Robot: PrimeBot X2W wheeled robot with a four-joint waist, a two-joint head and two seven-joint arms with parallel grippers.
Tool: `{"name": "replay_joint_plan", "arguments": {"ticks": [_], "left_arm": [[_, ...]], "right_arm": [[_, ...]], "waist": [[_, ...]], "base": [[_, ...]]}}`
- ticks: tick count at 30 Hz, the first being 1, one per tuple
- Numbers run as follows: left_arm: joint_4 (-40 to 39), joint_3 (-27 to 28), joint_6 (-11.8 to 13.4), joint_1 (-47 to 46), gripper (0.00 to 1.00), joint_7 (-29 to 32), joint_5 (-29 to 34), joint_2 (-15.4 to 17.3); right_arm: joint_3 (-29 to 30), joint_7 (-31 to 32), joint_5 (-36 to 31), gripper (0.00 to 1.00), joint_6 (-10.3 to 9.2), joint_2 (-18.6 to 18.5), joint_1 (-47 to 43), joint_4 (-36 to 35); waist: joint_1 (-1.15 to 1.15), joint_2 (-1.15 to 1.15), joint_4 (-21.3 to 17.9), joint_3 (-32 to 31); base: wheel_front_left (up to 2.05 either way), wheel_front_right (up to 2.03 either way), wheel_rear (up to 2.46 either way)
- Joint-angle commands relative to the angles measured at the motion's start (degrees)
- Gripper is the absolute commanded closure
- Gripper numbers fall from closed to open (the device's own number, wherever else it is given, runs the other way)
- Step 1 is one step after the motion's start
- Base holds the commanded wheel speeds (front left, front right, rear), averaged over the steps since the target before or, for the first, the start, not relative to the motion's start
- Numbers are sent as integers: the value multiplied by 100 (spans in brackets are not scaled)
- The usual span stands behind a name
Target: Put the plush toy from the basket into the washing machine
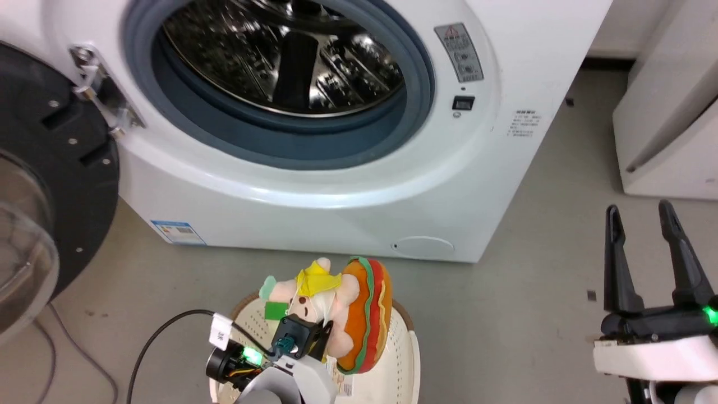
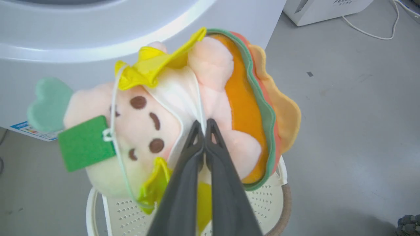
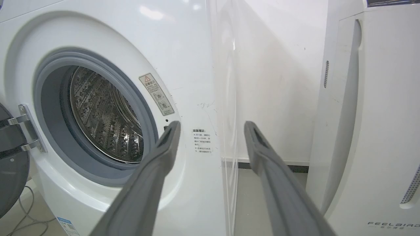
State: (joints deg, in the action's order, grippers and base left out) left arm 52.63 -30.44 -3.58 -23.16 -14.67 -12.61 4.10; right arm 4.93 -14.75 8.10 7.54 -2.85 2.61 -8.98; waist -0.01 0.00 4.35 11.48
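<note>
The plush toy (image 1: 336, 306), a pale pink animal with a yellow hat joined to a hamburger cushion, hangs above the cream basket (image 1: 401, 359). My left gripper (image 2: 204, 126) is shut on the plush toy (image 2: 183, 108) between animal and cushion; its green tag (image 2: 86, 143) dangles at the left. The basket (image 2: 265, 200) lies right below. The washing machine (image 1: 314, 185) stands in front, its door (image 1: 50, 168) swung open to the left and its steel drum (image 1: 286, 53) exposed. My right gripper (image 1: 645, 216) is open at the lower right, empty, with the washing machine (image 3: 108, 108) ahead of its fingers (image 3: 164, 144).
A white appliance lettered FEELBIRD (image 3: 374, 131) stands to the right of the washer, also at the right edge (image 1: 673, 118). Grey floor (image 1: 533, 269) stretches between them. Cables (image 1: 67, 342) trail on the floor at the lower left.
</note>
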Motion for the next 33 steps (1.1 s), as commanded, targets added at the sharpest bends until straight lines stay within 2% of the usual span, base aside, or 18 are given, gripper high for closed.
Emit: {"name": "replay_joint_plan", "arguments": {"ticks": [1,9,16,25,33], "left_arm": [[-222,64,67,120,100,-32,45,50],[-1310,398,305,401,100,-32,133,173],[-2105,864,546,459,100,-32,213,200],[-2691,1613,811,100,100,-32,323,110],[-2850,2217,840,-467,100,-32,508,117]], "right_arm": [[-5,-25,1,0,-5,-3,-121,9],[-27,-25,8,0,-5,-3,-246,-9],[-48,-25,-5,0,-5,-3,-191,-77],[-36,-25,-40,0,-5,-3,78,-173],[-73,-25,-51,0,-5,-3,416,-236]], "waist": [[1,0,88,-191],[1,0,164,-407],[1,0,91,-338],[1,0,-166,146],[1,0,-445,710]], "base": [[0,0,0],[0,0,0],[0,0,0],[0,0,0],[0,0,0]]}}
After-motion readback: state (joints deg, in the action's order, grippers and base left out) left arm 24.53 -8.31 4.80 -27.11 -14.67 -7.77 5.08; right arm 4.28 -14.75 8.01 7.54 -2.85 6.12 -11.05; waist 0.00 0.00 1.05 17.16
